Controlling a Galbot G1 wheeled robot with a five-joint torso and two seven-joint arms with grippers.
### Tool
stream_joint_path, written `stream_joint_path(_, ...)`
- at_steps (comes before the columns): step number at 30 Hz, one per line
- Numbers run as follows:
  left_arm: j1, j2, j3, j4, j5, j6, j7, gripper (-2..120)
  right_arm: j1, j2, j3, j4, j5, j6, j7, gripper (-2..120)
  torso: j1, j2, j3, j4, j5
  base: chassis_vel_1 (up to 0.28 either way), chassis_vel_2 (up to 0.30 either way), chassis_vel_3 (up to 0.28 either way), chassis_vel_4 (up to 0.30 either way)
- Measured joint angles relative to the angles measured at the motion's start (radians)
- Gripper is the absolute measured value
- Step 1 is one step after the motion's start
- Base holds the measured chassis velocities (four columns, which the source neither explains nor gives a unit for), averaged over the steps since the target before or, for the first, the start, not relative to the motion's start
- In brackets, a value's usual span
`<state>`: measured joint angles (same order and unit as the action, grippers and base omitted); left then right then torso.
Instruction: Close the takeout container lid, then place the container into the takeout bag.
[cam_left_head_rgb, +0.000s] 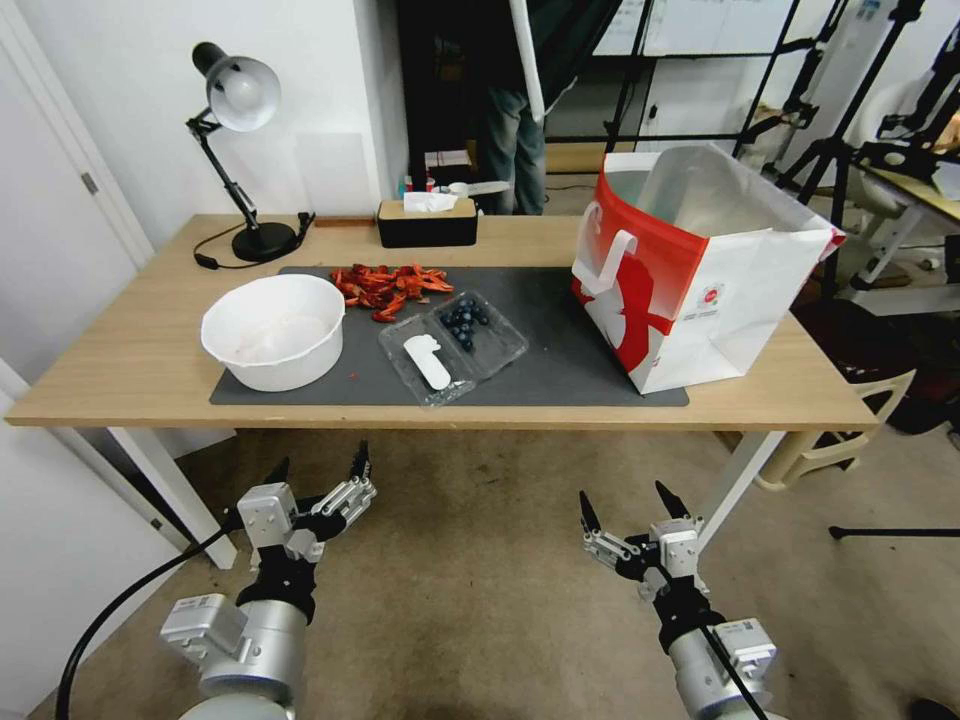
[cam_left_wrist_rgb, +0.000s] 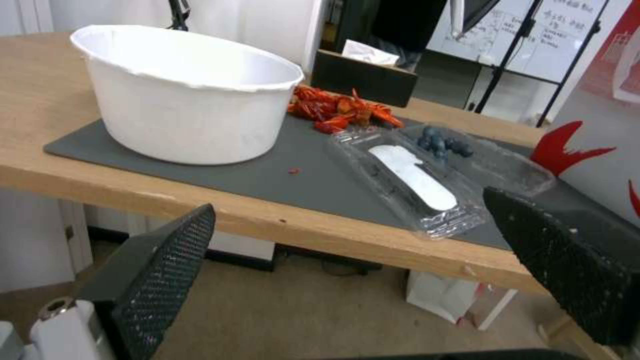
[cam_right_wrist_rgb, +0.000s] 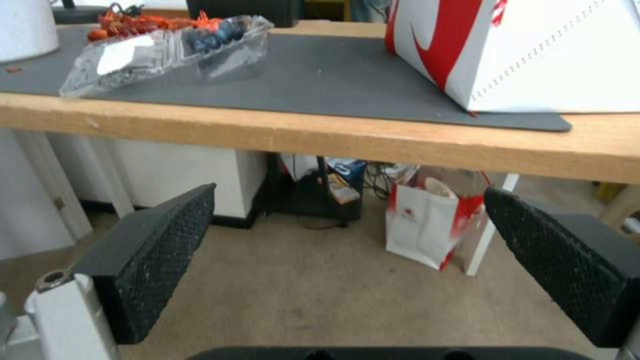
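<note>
The takeout container (cam_left_head_rgb: 478, 330) lies open on the grey mat (cam_left_head_rgb: 560, 360) near the table's front edge, dark blueberries in its far half. Its lid (cam_left_head_rgb: 428, 364), clear with a white oblong sticker, lies flat toward me. The same container (cam_left_wrist_rgb: 480, 160) and lid (cam_left_wrist_rgb: 413, 180) show in the left wrist view, and the container (cam_right_wrist_rgb: 220, 42) again in the right wrist view. The takeout bag (cam_left_head_rgb: 700, 270) stands open on the right of the table, red and white with a silvery lining. My left gripper (cam_left_head_rgb: 318, 468) and right gripper (cam_left_head_rgb: 626, 500) are open in front of the table's front edge, holding nothing.
A round white bowl (cam_left_head_rgb: 274, 330) sits left of the container, red peel pieces (cam_left_head_rgb: 388, 285) behind it. A black tissue box (cam_left_head_rgb: 427, 222) and a desk lamp (cam_left_head_rgb: 240, 150) stand at the back. Another small bag (cam_right_wrist_rgb: 427, 225) stands on the floor under the table.
</note>
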<state>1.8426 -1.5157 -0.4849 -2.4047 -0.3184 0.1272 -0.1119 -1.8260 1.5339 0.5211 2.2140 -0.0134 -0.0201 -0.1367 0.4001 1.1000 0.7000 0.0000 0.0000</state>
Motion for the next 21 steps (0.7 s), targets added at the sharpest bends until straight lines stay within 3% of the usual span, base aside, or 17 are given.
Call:
stream_joint_path(11, -0.022, 0.029, -0.017, 0.028, -0.015, -0.003, 0.01, 100, 0.056, -0.062, -0.011, 0.002, 0.138, -0.053, -0.001, 100, 0.0, 0.0, 0.0, 0.0, 0.0004, 0.0, 0.0, 0.0, 0.0)
stream_joint_path(13, -0.038, 0.058, -0.016, 0.06, -0.025, -0.008, 0.018, 100, 0.139, -0.13, -0.022, 0.013, 0.349, -0.133, 0.003, 100, 0.0, 0.0, 0.0, -0.0003, -0.0001, 0.0, 0.0, 0.0, 0.0)
stream_joint_path(15, -0.037, 0.058, -0.016, 0.064, -0.025, -0.011, 0.018, 100, 0.159, -0.142, -0.027, 0.01, 0.383, -0.145, 0.006, 100, 0.0, 0.0, 0.0, 0.0, -0.0001, 0.0, 0.0, 0.0, 0.0)
stream_joint_path(18, -0.044, 0.051, -0.028, 0.077, -0.025, -0.022, 0.019, 100, 0.341, -0.246, -0.096, -0.075, 0.629, -0.2, 0.041, 100, 0.0, 0.0, 0.0, 0.0, 0.0001, 0.0, 0.0, 0.0, 0.0)
stream_joint_path(21, -0.044, 0.045, -0.038, 0.079, -0.025, -0.025, 0.019, 100, 0.43, -0.29, -0.152, -0.119, 0.728, -0.218, 0.079, 100, 0.0, 0.0, 0.0, 0.0, 0.0001, 0.0, 0.0, 0.0, 0.0)
